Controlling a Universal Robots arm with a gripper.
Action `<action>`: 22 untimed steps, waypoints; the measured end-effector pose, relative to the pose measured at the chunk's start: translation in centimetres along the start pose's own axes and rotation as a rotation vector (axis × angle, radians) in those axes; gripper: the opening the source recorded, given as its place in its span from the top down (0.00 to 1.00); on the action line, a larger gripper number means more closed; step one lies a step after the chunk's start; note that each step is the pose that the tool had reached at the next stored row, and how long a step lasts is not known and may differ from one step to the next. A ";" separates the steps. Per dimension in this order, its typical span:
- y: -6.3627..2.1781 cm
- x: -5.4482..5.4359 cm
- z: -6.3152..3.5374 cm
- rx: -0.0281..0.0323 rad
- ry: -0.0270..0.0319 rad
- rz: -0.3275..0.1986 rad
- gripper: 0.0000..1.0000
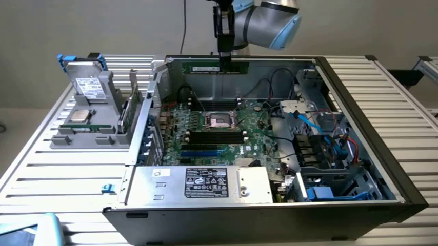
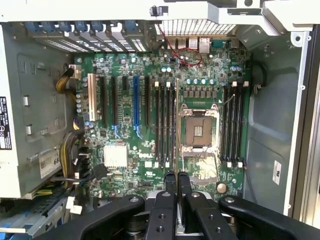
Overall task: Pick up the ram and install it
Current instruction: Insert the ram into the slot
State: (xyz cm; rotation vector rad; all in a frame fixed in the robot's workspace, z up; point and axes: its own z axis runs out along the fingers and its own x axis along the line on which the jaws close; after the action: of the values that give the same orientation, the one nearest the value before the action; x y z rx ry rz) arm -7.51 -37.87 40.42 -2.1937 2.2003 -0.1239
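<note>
Ram hangs above the motherboard, my gripper's fingers clamped on its upper edge; I judge it light, stiff, fragile at the contacts.

Power supply label: a black sticker on the power supply carried rows of fine print and small round marks; none could be read.
Hard drive label: a white sticker on the hard drive; its print was too small to read.
Ram label: a white strip on the ram; unreadable.
Side sticker: white, on the grey housing; it bore large characters that looked like "68", the rest unclear.
Black label: white print, cut off at the edge, unreadable.
Case wall sticker: a small white sticker with a dark mark; unreadable.
</note>
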 end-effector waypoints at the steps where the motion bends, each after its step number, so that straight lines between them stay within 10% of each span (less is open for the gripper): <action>1: 0.01 0.0 0.17 0.0000 0.0001 0.000 0.86; 22: 0.37 0.4 3.47 0.0108 0.0041 0.000 0.86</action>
State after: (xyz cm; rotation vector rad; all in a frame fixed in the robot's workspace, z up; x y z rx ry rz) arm -7.61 -38.41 36.95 -2.1900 2.1965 -0.1401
